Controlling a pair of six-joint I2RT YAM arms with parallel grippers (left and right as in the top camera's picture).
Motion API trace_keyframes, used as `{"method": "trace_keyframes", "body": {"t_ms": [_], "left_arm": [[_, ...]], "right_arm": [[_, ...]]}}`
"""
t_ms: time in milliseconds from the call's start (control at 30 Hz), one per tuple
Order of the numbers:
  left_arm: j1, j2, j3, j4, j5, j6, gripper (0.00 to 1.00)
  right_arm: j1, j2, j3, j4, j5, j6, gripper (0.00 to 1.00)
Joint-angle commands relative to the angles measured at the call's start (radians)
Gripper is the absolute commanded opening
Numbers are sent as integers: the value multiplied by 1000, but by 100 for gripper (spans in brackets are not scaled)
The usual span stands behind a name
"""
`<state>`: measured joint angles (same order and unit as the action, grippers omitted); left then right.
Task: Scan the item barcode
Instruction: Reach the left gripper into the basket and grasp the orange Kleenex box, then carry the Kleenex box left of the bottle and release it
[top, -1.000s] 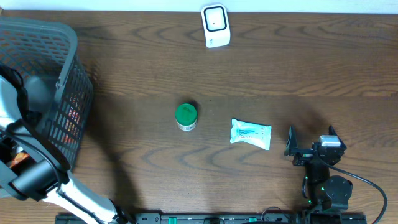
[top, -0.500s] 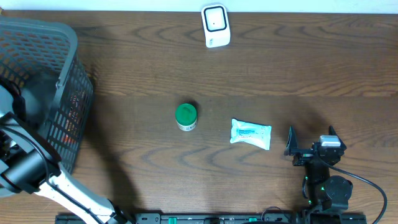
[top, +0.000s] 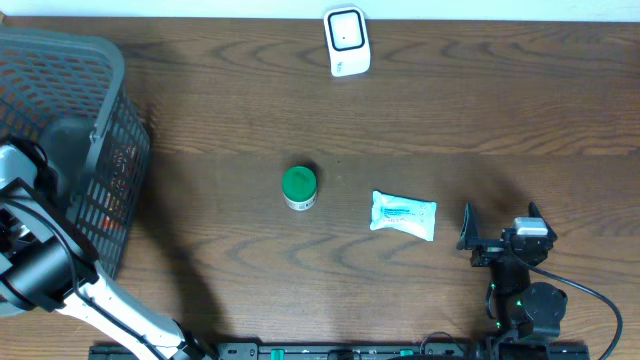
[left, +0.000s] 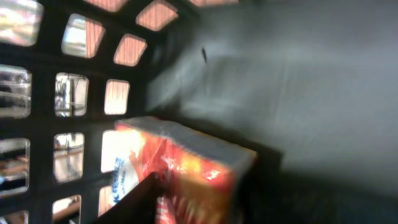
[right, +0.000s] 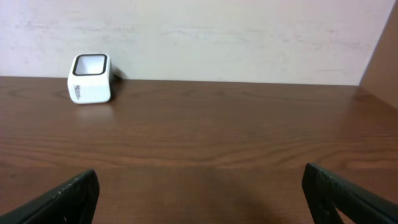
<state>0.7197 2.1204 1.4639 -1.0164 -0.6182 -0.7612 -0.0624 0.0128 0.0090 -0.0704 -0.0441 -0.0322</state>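
Inside the dark mesh basket (top: 110, 80) at the table's left, my left gripper (left: 199, 202) has its jaws closed in on an orange-red box (left: 193, 155). In the left wrist view one dark finger (left: 140, 199) lies against the box's printed face; the other side is dark and blurred. From overhead the box shows only as orange behind the mesh (top: 118, 185). The white barcode scanner (top: 347, 42) stands at the table's far edge, also seen in the right wrist view (right: 91, 78). My right gripper (top: 500, 222) rests open at the front right, nothing between its fingers.
A small jar with a green lid (top: 299, 187) and a white pouch (top: 404, 215) lie mid-table, the pouch just left of my right gripper. The basket's walls (left: 74, 93) close in around my left gripper.
My left arm has shifted a little inside the basket and its jaws have come together from wide open onto the box. The right arm has not moved.
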Motion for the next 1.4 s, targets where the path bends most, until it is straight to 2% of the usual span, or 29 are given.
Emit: {"method": "trace_keyframes", "body": {"t_ms": [0,33,67,267,367,633,933,1033,1133,1267,1367], "left_arm": [[4,40,-57,6,56,8,24],[4,40,-58,6,57,8,19],[4,40,-58,5,56,8,8],[4,20,-40,-20,102,9,8],[4,-22,27,-58,142,51,8],[4,-255,204,-119,266,80,7],[-15,-615,221,16,674,76,7],[-85,-710,221,48,786,76,7],[-211,-771,220,60,813,100,7],[-444,-813,220,82,805,172,7],[-636,-811,220,91,686,230,7]], "right_arm": [[-9,-2,-3,-2,9,17,99],[-9,-2,-3,-2,9,17,99],[-9,-2,-3,-2,9,17,99],[-9,-2,-3,-2,9,17,99],[-9,-2,-3,-2,9,17,99],[-9,-2,-3,-2,10,17,99],[-9,-2,-3,-2,9,17,99],[-9,-2,-3,-2,10,17,99],[-9,-2,-3,-2,9,17,99],[-9,-2,-3,-2,10,17,99],[-9,-2,-3,-2,9,17,99]]}}
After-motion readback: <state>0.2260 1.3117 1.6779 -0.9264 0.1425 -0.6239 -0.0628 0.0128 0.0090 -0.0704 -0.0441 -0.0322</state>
